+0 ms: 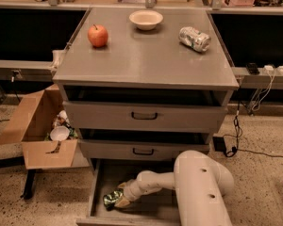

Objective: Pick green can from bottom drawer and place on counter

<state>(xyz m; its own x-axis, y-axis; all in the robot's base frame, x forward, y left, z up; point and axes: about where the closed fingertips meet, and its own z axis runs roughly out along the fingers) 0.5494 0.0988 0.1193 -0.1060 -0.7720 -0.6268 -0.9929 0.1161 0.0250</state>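
The green can (111, 199) lies on its side on the floor of the open bottom drawer (153, 173), near the drawer's left front. My gripper (119, 195) reaches down into the drawer from the right. Its fingers are spread, one above and one below the can's right end, right against it. The white arm (198, 182) hides the drawer's right half. The counter (141, 55) is the grey cabinet top above.
On the counter sit a red apple (98, 35), a white bowl (146, 19) and a silver-white can (194, 38) lying on its side. The two upper drawers are pulled out slightly. An open cardboard box (40, 131) with trash stands left of the cabinet. Cables lie at the right.
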